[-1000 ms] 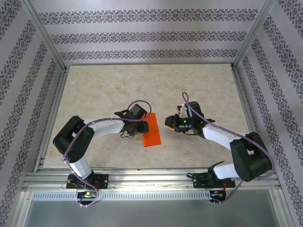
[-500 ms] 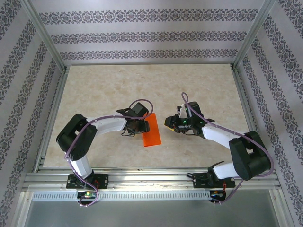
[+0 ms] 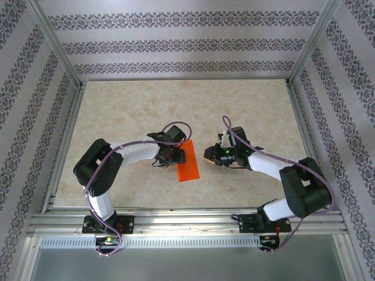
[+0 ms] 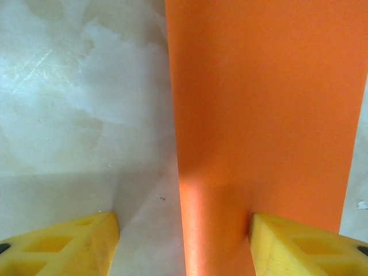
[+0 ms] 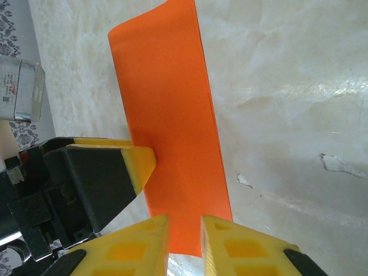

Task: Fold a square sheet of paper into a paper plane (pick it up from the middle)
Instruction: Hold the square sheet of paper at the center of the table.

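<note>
The left gripper (image 4: 181, 230) is open and empty, astride an edge of the paper (image 4: 264, 103). The right gripper (image 5: 184, 224) is nearly closed, its grip unclear. Closing could drag the paper over the worktop (image 4: 86, 115) and skew the fold.

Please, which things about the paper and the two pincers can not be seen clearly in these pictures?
- Top view: the left pincer covers the paper's left edge; its folds are too small to tell.
- Left wrist view: the paper's two ends are cut off by the top and bottom edges.
- Right wrist view: the right pincer hides the paper's near end; whether it pinches the paper cannot be told.
</note>
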`<action>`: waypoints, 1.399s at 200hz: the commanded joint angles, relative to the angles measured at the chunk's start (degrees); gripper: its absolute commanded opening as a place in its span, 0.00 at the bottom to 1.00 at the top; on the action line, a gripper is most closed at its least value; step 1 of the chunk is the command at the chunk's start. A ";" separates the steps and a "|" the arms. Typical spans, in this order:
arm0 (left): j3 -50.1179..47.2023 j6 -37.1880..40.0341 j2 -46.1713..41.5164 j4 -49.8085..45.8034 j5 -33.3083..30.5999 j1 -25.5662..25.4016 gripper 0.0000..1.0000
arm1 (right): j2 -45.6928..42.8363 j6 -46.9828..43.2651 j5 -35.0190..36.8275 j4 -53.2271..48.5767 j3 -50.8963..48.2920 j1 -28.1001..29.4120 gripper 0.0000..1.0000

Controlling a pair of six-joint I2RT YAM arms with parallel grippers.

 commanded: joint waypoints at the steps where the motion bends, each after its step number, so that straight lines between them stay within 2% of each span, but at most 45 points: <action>1: 0.19 0.95 3.61 -1.16 -0.50 -0.98 0.64 | 0.75 -1.24 -1.13 -0.85 1.38 0.70 0.22; 280: 0.41 2.40 6.45 -1.09 0.38 -1.43 0.63 | 1.88 -1.58 -1.57 -1.31 1.91 0.70 0.20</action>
